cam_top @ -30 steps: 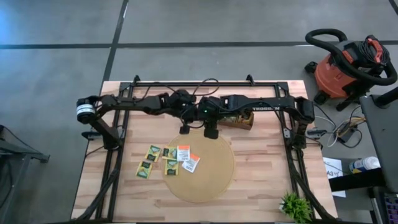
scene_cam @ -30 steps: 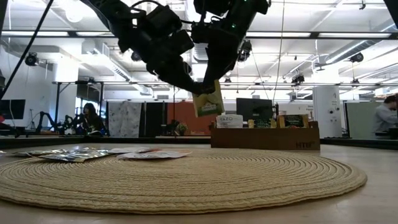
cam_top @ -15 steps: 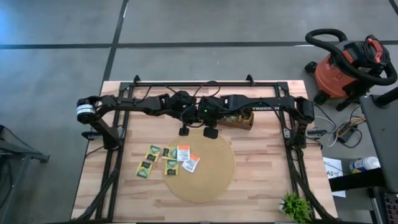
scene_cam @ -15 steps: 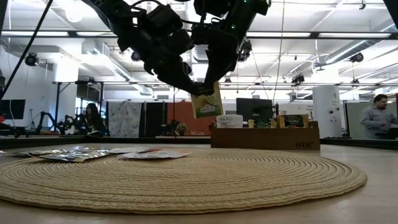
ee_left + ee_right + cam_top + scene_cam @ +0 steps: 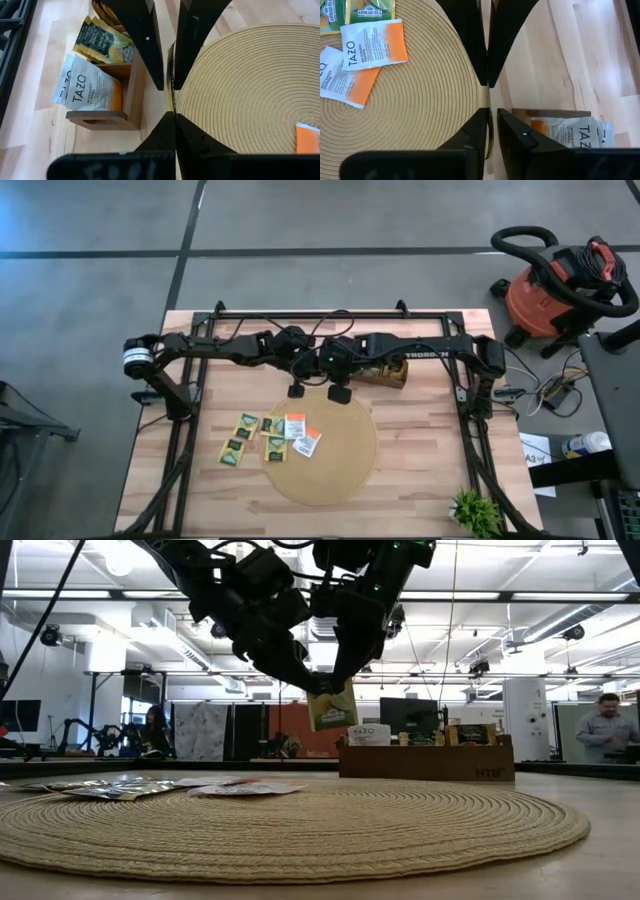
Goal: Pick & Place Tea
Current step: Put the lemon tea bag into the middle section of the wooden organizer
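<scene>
A yellow-and-green tea sachet [image 5: 333,708] hangs in the air over the far edge of the round woven mat [image 5: 330,445], next to the wooden compartment box [image 5: 428,758]. My left gripper [image 5: 310,686] reaches it from the left and is shut on it. My right gripper [image 5: 346,678] comes down from above and is also shut on it. Both wrist views show the sachet only edge-on, as a thin yellowish line [image 5: 172,90]. Several more sachets [image 5: 270,438], some yellow-green and some white and orange, lie flat on the mat's left part and on the table beside it. My left gripper pinches the sachet's upper left corner [image 5: 316,693] between its two fingers. The fingers slant down from the table's left. The sachet hangs below them, nearly upright and clear of the mat. My right gripper pinches the sachet's top edge [image 5: 342,689] between its two fingers, just right of the left gripper's hold. The fingers point steeply down from above. The sachet hangs flat below them, well above the mat.
The box [image 5: 385,372] holds upright sachets [image 5: 87,90] and stands at the mat's far right. A small green plant [image 5: 475,510] sits at the table's near right corner. The arms' black frame runs along the left, right and far edges. People show in the room beyond.
My right gripper has shut its fingers on the top of the hanging sachet, staying in place. My left gripper has kept its hold, and the sachet still hangs in the same spot.
</scene>
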### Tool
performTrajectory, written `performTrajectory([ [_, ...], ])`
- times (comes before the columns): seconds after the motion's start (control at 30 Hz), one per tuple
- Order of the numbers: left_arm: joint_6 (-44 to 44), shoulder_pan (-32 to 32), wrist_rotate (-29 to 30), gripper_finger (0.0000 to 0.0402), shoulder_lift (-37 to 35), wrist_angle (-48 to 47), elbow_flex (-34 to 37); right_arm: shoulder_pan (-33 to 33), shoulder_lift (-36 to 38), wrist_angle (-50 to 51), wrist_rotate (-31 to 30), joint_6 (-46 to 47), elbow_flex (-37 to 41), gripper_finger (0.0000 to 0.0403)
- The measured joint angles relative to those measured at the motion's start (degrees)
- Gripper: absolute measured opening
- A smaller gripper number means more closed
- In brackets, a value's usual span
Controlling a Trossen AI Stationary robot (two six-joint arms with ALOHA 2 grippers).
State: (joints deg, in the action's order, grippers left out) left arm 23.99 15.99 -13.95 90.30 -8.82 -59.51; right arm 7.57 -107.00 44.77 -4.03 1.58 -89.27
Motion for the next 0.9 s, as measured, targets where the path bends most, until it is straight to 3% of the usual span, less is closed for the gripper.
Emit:
performTrajectory([
  [0.3,-1.78,-0.04,0.11,0.0004,-0.07,1.01,-0.09,-0.02,0.00,-0.11,1.09,0.09,0.81,0.0009],
  [0.67,-8.88,-0.09,0.04,0.0078,-1.52,-1.21,-0.25,-0.01,0.18,0.44,0.90,4.50,1.75,0.0008],
  [0.9,-11.08,0.20,1.82,0.0083,-7.07,-5.80,3.40,0.90,4.49,12.04,-3.62,6.34,2.26,0.0008],
])
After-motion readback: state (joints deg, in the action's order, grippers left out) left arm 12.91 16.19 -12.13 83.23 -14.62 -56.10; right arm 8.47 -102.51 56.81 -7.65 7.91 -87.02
